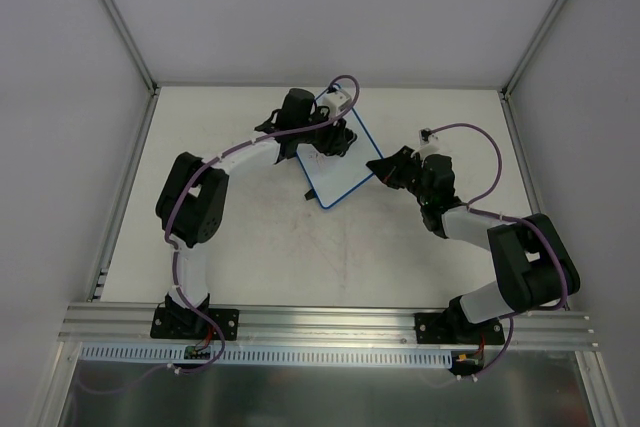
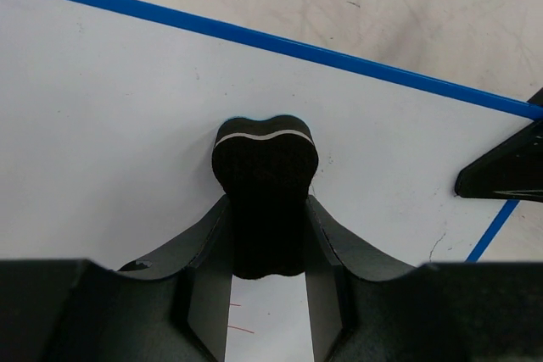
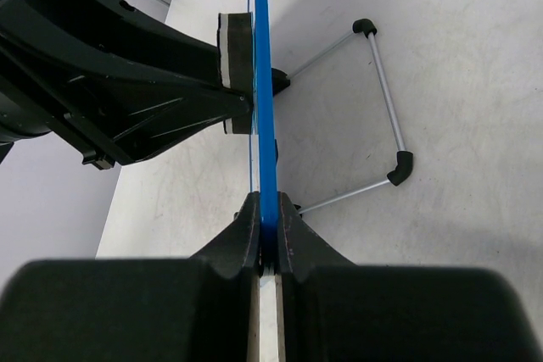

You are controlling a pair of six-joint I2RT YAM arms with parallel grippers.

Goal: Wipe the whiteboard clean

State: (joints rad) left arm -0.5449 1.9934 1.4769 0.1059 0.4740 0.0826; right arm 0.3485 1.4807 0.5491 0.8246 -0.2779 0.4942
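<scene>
Whiteboard, white-faced with a thin blue rim, sits toward the far middle of the worktop, between the two arms. In the right wrist view we see it edge-on, and a wire stand with black corner pieces reaches out from its back face. We cannot tell how steeply the board is tilted. The right gripper is closed narrowly on the board's rim, one finger on each face. In the left wrist view its dark fingertip shows at the board's right edge. The left gripper is over the board's face, and its fingers are clamped on a black bone-shaped eraser, whose rounded head touches the white surface. A few faint red strokes show on the board in the gap between the left gripper's fingers, just below the eraser. The worktop beyond the blue rim carries faint grey scuffs.
</scene>
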